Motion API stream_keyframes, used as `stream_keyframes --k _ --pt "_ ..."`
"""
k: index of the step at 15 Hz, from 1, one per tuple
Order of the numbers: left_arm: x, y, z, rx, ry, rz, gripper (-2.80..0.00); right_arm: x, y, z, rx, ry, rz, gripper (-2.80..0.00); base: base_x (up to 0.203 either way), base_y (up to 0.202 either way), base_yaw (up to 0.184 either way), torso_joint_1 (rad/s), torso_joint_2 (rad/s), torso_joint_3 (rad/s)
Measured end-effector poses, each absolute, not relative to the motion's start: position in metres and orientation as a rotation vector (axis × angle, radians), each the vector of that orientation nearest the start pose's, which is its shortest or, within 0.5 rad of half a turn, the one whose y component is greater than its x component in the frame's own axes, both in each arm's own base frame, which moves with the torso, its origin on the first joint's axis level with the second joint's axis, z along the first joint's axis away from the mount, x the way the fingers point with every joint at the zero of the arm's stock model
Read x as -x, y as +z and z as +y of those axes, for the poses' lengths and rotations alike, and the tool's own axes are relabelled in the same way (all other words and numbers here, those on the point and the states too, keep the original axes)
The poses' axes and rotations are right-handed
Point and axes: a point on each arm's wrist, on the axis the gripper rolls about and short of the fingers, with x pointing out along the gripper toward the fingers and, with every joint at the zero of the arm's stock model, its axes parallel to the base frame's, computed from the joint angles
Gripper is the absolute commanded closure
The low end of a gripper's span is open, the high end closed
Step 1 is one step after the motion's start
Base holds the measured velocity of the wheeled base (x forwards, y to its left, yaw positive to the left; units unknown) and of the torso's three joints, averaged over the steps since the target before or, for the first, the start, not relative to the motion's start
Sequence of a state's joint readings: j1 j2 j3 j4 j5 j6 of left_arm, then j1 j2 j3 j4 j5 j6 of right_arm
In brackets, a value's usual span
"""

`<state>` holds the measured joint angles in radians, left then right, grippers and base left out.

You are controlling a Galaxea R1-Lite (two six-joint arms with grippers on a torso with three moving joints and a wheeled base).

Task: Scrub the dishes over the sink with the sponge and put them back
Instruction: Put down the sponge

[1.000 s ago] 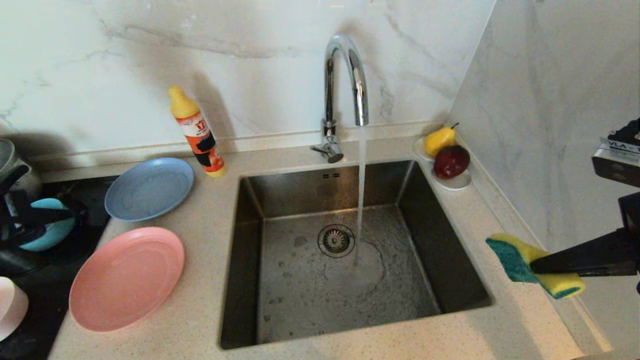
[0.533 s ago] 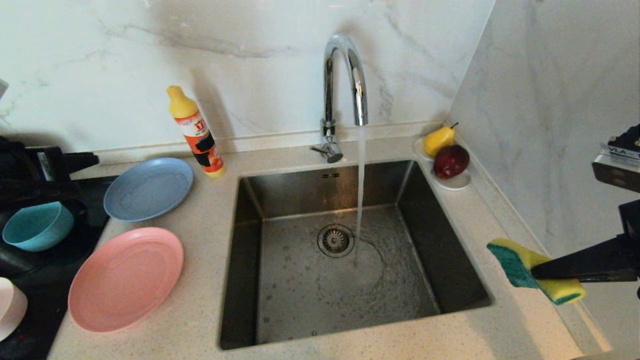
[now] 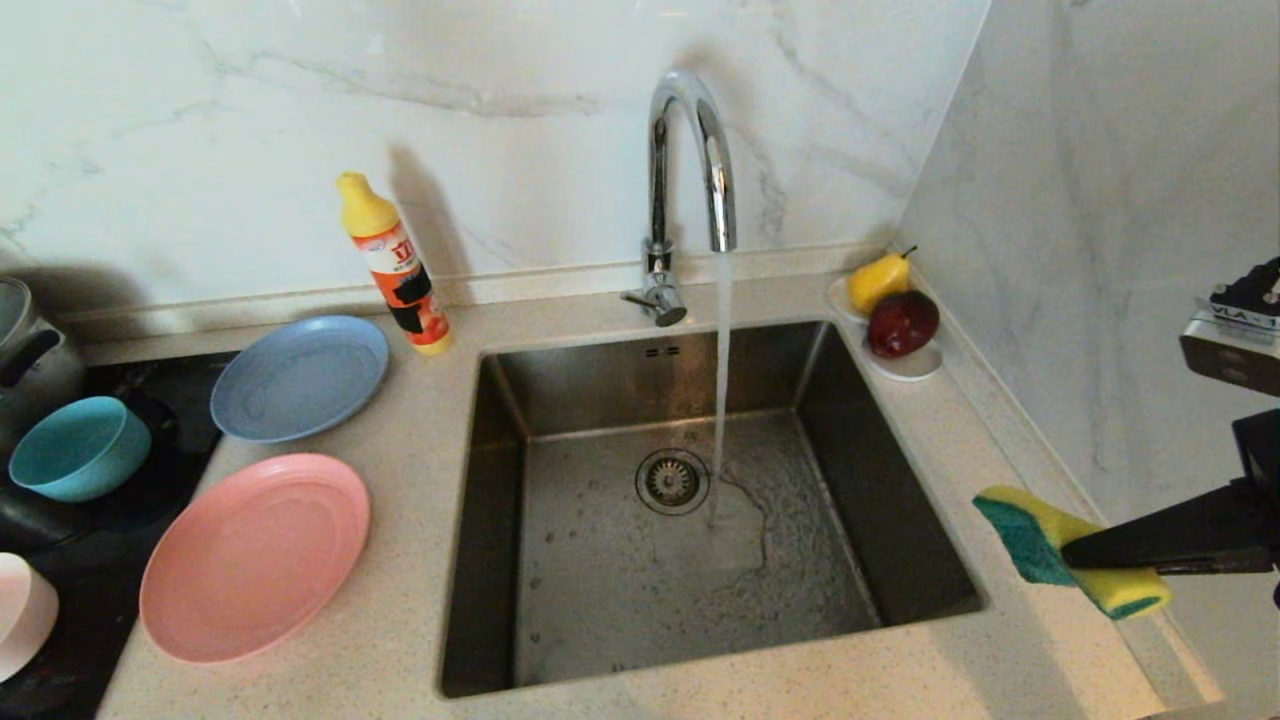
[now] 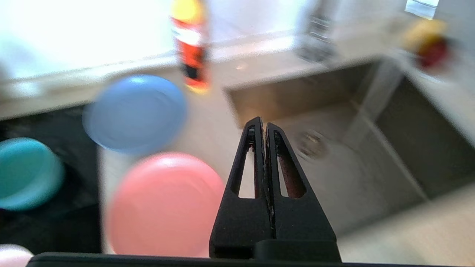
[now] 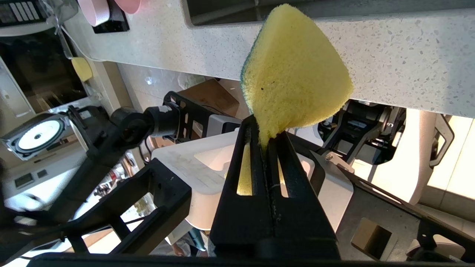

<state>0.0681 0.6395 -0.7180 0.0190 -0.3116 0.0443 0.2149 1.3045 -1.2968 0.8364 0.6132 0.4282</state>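
Four dishes are sitting to the left of the sink [image 3: 700, 520] as I'm watching from here: the blue plate [image 3: 299, 377] and the pink plate [image 3: 254, 556] are lying flat on the desk [image 3: 400, 640], the blue one nearer the wall, while the teal bowl [image 3: 78, 447] and the pale bowl [image 3: 22, 615] are resting on the dark surface further left. I'm seeing water running from the faucet [image 3: 688, 170] into the basin beside the drain strainer [image 3: 671, 481]. My right tool [image 3: 1075, 552] is hovering over the desk edge to the right of the sink, clamped tight on the sponge [image 3: 1060, 548], green face turned toward the basin. My left tool [image 4: 262, 128] is showing only in its own wrist view, fingers pressed together with nothing between them, held up high and back from the desk. I'm also seeing the detergent bottle [image 3: 395, 265] standing by the wall behind the blue plate.
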Motion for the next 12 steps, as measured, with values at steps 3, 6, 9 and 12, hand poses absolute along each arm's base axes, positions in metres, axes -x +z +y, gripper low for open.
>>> stream_keyframes --k 3,6,9,12 --pt "0.018 0.22 -0.009 -0.052 -0.319 -0.011 0.0 -0.152 0.291 0.046 -0.552 0.584 1.004 0.0 0.0 0.0 0.0 0.0 0.0 0.0" --pt "0.033 0.178 -0.008 -0.085 -0.269 0.009 0.0 -0.15 0.292 0.046 -0.552 0.585 0.998 0.0 0.0 0.0 0.0 0.0 0.0 0.0" --pt "0.037 0.132 -0.006 -0.171 -0.173 0.017 0.0 -0.149 0.292 0.046 -0.549 0.578 0.996 0.0 0.0 0.0 0.0 0.0 0.0 0.0" --pt "0.026 0.086 -0.002 -0.152 -0.051 0.048 0.0 -0.15 0.293 0.046 -0.544 0.577 0.988 0.0 0.0 0.0 0.0 0.0 0.0 0.0"
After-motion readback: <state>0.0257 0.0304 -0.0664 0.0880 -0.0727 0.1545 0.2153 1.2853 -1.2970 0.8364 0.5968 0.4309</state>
